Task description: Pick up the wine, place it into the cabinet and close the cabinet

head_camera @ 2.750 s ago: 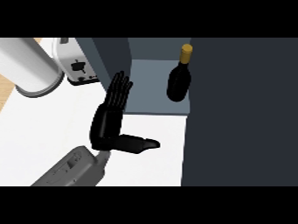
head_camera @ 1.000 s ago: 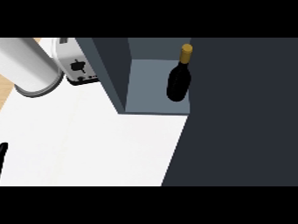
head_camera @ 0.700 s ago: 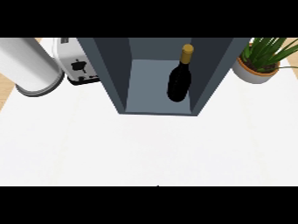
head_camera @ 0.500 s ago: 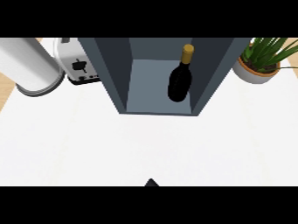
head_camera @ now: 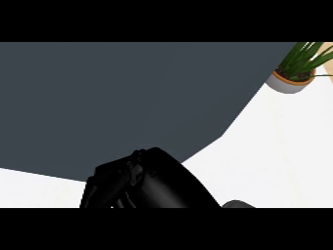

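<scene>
Head view is filled by a broad dark grey panel [head_camera: 111, 102], judged to be the cabinet door swung across the camera's line of sight, so that the cabinet's interior is hidden. The wine is not seen anywhere; whether it stands behind the panel cannot be told from here. One black hand [head_camera: 136, 183] is shown at the lower edge, against the panel's lower border, its fingers bunched and curled, with nothing visibly held; which arm it belongs to cannot be told, nor whether the panel is touched. White counter [head_camera: 284, 146] is left bare to the right, and a potted plant [head_camera: 295, 73] is kept well apart at the far corner.
</scene>
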Motion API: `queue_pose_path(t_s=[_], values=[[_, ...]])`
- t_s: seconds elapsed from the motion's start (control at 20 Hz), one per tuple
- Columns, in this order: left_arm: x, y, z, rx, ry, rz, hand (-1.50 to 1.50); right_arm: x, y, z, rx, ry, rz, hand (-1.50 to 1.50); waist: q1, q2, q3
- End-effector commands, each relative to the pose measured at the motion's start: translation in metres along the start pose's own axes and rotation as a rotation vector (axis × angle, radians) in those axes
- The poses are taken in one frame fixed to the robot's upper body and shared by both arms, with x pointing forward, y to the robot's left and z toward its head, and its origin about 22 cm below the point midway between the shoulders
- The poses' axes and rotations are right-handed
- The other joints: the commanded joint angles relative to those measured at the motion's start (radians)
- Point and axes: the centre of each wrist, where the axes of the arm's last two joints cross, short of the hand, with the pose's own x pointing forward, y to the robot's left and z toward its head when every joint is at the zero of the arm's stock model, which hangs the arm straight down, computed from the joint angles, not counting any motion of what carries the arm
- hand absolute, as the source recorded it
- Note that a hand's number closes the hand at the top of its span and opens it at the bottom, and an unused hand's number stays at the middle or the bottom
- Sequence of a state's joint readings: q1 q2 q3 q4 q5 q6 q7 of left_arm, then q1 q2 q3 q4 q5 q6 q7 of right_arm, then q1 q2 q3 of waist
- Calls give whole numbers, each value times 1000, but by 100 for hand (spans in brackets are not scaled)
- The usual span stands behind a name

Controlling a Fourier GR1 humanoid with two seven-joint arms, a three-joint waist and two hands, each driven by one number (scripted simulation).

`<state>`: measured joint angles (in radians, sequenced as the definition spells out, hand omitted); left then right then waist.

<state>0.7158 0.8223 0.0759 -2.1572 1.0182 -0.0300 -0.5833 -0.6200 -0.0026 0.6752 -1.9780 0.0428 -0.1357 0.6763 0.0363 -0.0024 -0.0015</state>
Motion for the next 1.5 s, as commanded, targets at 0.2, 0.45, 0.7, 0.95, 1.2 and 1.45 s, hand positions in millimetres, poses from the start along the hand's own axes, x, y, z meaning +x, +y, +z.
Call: queue_pose_path(t_s=[0.2, 0.45, 0.7, 0.95, 1.2, 1.45], values=[[17, 6, -2, -6, 33, -3, -150, 4, -41, -59, -100, 15, 22, 150, -8, 3, 2], [-2, 2, -3, -31, 67, 19, -150, -22, -75, -86, -157, 19, 84, 150, -17, 8, 1], [-8, -14, -14, -54, 85, 33, -150, -28, -105, -91, -183, 27, 87, 150, -32, 6, 1], [-17, -30, -20, -61, 98, 39, -150, -60, -136, -97, -183, 32, 104, 150, -27, 14, 1], [-20, -37, -30, -54, 89, 43, -150, -57, -155, -100, -232, 39, 157, 150, -30, 18, 2], [-33, -44, -30, -30, 82, 41, -150, -64, -170, -92, -254, 30, 152, 150, -31, 20, 1]])
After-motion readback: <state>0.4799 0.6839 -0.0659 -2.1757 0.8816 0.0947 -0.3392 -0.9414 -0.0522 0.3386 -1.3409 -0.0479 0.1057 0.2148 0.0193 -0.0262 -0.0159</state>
